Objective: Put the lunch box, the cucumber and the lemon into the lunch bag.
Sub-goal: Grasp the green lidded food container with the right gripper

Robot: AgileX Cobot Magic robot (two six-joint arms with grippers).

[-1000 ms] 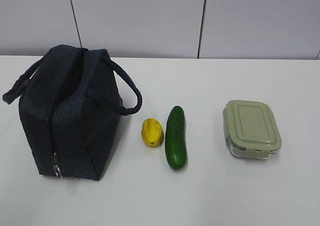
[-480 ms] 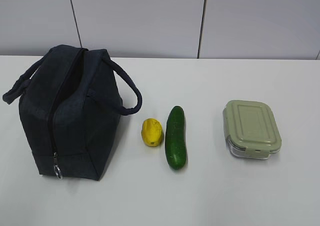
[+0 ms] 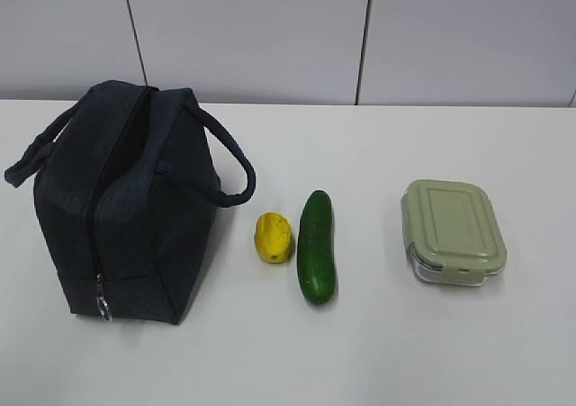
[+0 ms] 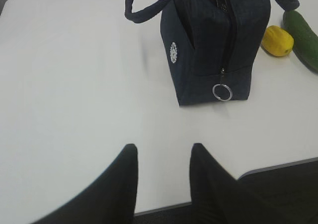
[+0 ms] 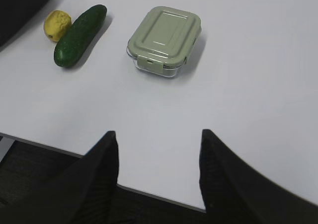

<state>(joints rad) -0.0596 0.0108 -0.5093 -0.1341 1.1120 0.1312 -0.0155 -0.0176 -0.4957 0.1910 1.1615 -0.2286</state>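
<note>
Nothing is packed yet, as I read it: all three items sit out on the white table (image 3: 450, 352) and the bag waits on my left. The dark navy fabric lunch bag (image 3: 126, 208) stands upright with its two loop handles flopped to either side. Its zipper runs down the near end to the metal ring pull (image 4: 221, 92) hanging low, and the top looks parted, though I can't see inside from here.

Just to the right of the bag lies the small bright yellow lemon (image 3: 274, 238), and right beside it the dark green, slightly curved cucumber (image 3: 317, 246). They look to be touching or nearly so; I can't tell which. Well apart from them, further right, sits the clear rectangular lunch box with its pale sage-green lid (image 3: 454, 230) snapped on, flat on the table.

My left gripper (image 4: 161, 159) hovers back at the table's near edge, fingers parted with bare table between them, holding nothing, the bag's zipper end straight ahead. My right gripper (image 5: 156, 147) is likewise back near the edge, fingers spread wider, empty, with the lunch box straight ahead.

So every step remains: box, cucumber and lemon all have to go in. My guess is the bag mouth may need widening first, since the lunch box is the bulkiest piece.
</note>
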